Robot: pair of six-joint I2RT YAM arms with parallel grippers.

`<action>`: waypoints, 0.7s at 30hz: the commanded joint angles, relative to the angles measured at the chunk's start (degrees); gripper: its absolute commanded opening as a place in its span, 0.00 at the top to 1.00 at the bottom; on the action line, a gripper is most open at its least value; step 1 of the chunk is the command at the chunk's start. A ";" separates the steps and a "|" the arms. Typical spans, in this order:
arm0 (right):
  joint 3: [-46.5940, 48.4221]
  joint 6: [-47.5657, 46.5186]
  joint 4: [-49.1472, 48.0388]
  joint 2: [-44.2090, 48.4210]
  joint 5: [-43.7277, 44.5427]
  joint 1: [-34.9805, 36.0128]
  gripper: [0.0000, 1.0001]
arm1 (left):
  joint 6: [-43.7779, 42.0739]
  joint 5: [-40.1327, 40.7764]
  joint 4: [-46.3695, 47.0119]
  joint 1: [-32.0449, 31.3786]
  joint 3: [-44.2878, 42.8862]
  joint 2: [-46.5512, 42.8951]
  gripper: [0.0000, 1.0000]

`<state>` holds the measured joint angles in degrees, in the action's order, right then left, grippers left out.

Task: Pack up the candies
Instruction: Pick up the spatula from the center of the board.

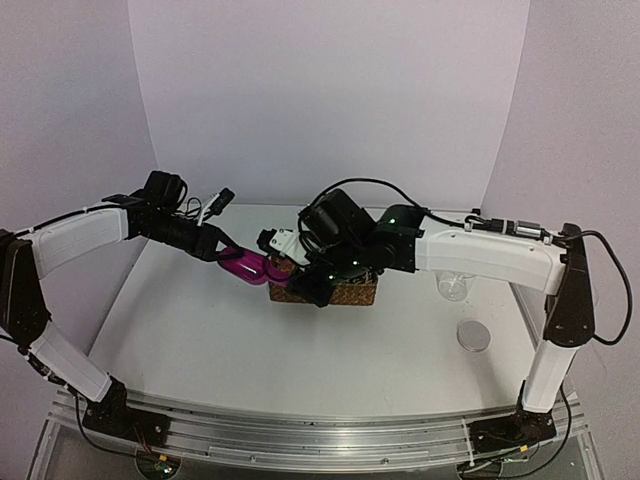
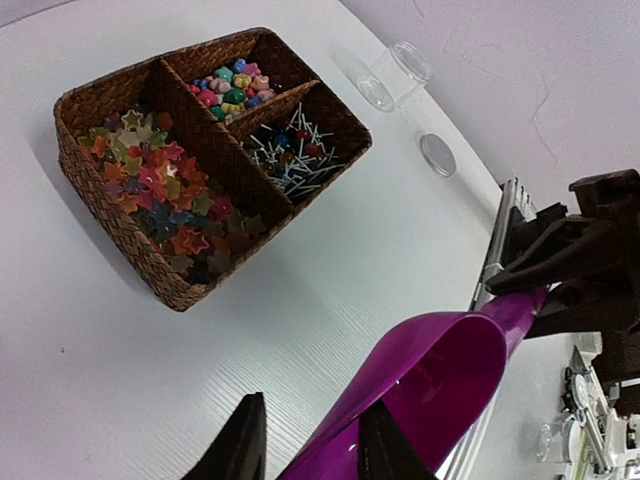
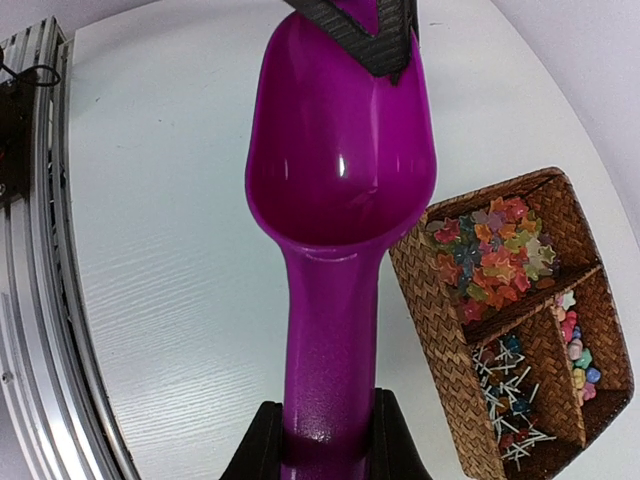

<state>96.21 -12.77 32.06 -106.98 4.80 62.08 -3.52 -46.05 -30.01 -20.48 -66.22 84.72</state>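
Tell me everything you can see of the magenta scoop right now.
The magenta scoop is glossy plastic by its look, one piece: a deep rounded bowl narrowing into a long handle. The bowl is empty. It is held off the white table beside the wicker basket. The right pincer clamps the handle end; the left pincer straddles the bowl's front rim, grip unclear.

A three-compartment wicker basket (image 2: 108, 215) sits on the white surface (image 2: 380, 260). A magenta scoop (image 3: 340, 150) hangs above the surface, just beside the basket. A clear jar (image 2: 395, 75) and a round lid (image 2: 438, 155) lie apart from it. Lilac walls (image 1: 330, 90) stand behind, and a metal rail (image 1: 330, 435) runs in front.
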 commanded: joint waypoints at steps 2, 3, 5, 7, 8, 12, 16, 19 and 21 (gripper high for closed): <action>-0.93 -2.17 -2.35 2.98 0.70 0.26 1.00 | -1.22 -13.18 0.14 -0.35 -0.38 -0.36 0.83; -1.12 -2.18 -2.44 3.10 0.90 0.29 1.00 | -1.34 -14.43 -0.20 -0.35 -0.15 -0.49 0.88; -1.39 -2.29 -2.70 3.31 1.15 0.31 1.00 | -1.73 -16.41 -0.95 -0.35 0.19 -0.64 0.96; -1.53 -2.55 -2.90 3.26 1.39 0.27 1.00 | -1.25 -17.94 -1.00 -0.35 0.80 -0.86 1.00; -1.51 -2.75 -3.01 3.19 1.60 0.26 1.00 | -0.32 -18.32 -0.48 -0.34 1.34 -1.02 1.00; -1.63 -3.13 -3.94 2.71 2.68 0.27 0.65 | 7.33 -21.36 6.69 1.15 4.80 -1.65 1.00; -3.63 -3.48 -6.20 2.44 1.88 -0.19 0.45 | 8.22 -24.27 9.79 2.28 5.06 -1.79 1.00; -3.81 -3.51 -7.64 1.76 0.68 -0.99 0.46 | 8.27 -26.24 10.99 2.40 5.44 -1.59 1.00; -3.22 -3.72 -7.71 1.16 1.76 -1.05 0.47 | 8.16 -26.06 10.63 2.60 5.39 -1.17 1.00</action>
<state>92.85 -16.43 27.93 -104.84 6.34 61.63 2.83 -66.16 -23.54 -18.41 -60.67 84.90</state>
